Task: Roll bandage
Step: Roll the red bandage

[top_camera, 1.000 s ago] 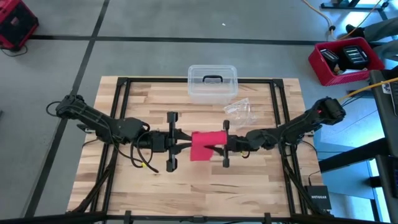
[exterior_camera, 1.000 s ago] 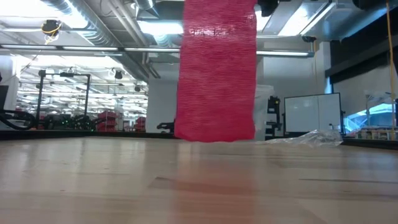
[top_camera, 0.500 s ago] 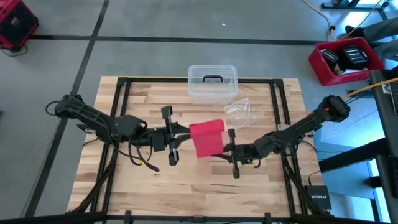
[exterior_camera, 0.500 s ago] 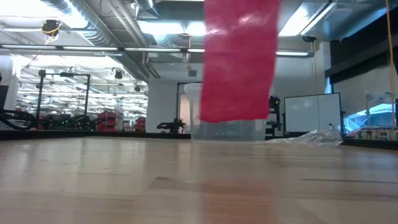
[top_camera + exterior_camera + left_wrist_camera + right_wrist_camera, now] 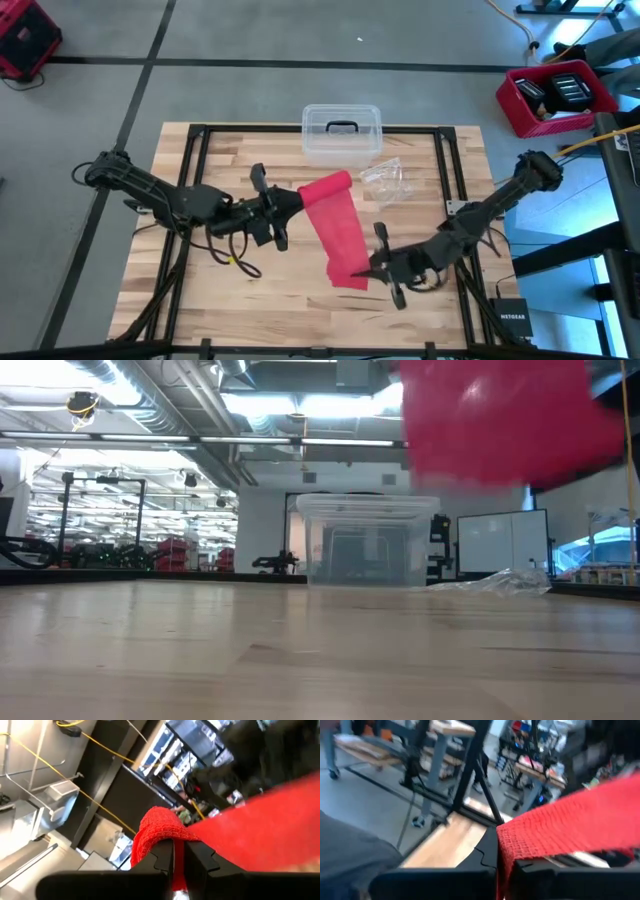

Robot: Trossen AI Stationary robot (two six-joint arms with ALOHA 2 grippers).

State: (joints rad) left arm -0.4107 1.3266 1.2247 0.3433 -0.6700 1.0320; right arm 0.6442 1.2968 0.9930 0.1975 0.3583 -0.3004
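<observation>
The red bandage (image 5: 338,230) hangs in the air over the middle of the table (image 5: 200,300), pulled out flat between the two arms. The left gripper (image 5: 292,202) pinches one end tight, near the clear plastic box (image 5: 342,132) (its lid has a dark handle). The right gripper (image 5: 365,274) is squeezed shut on the other end.

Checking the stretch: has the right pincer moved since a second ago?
Yes. The right pincer, shut on the bandage, has swung toward the table's near edge, away from the clear box.
</observation>
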